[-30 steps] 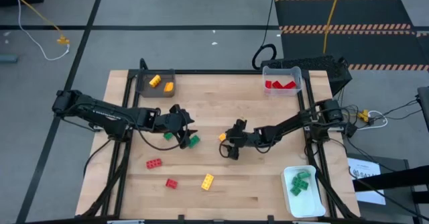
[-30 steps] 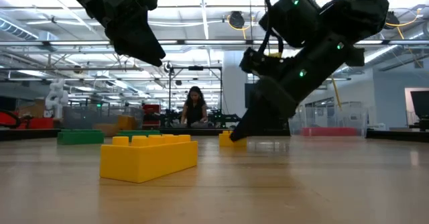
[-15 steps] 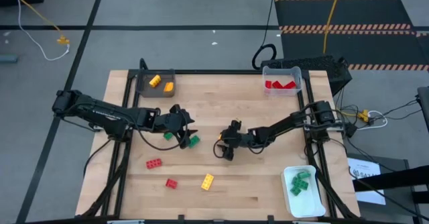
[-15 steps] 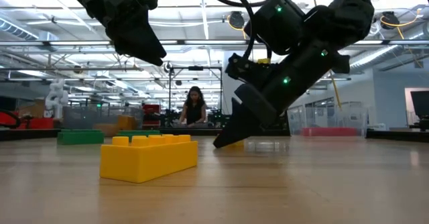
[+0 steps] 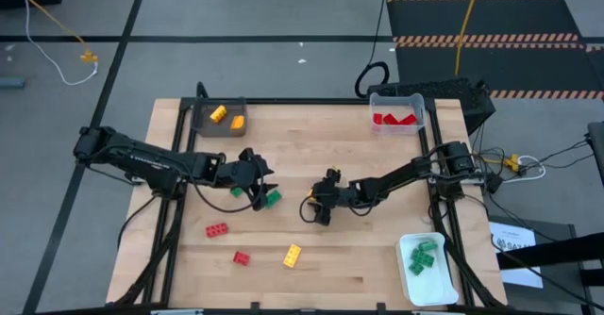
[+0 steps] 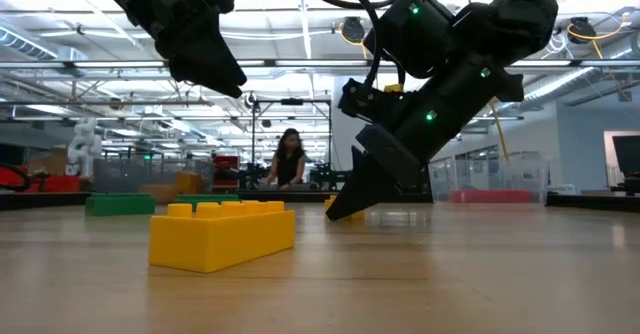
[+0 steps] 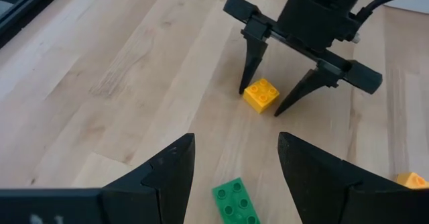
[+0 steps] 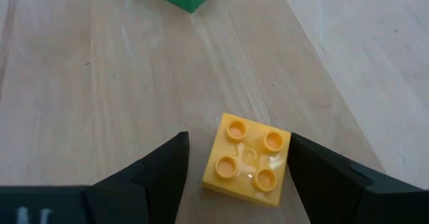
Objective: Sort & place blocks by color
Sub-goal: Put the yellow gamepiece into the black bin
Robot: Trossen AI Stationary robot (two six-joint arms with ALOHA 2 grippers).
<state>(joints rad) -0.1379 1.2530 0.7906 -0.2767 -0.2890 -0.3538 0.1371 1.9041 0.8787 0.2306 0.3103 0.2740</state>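
Low view first: nearest the lens on the pale wooden table (image 6: 420,284) lies a yellow two-by-four brick (image 6: 222,234), and behind it to one side a long green brick (image 6: 119,204). Farther in, the right gripper (image 6: 345,209) tilts down to the boards with its fingers spread on either side of a small yellow-orange square brick (image 7: 261,94), close to its sides but with gaps showing in the left wrist view. The left gripper (image 5: 268,187) hangs above the table near the middle, jaws apart and empty, over a green brick (image 5: 272,198). Two red bricks (image 5: 216,229) lie on the near-left boards.

At the far corners stand a dark grey tray (image 5: 202,124) with two yellow-orange blocks and a clear tray (image 5: 396,100) with red ones; a white tray (image 5: 425,283) at the near right holds green ones.

Beyond the table, a person (image 6: 289,160) sits at a bench in a big workshop under strip lights, with a white robot figure (image 6: 82,144) off to the side. Grey floor, black tape lines and an orange cable surround the table.
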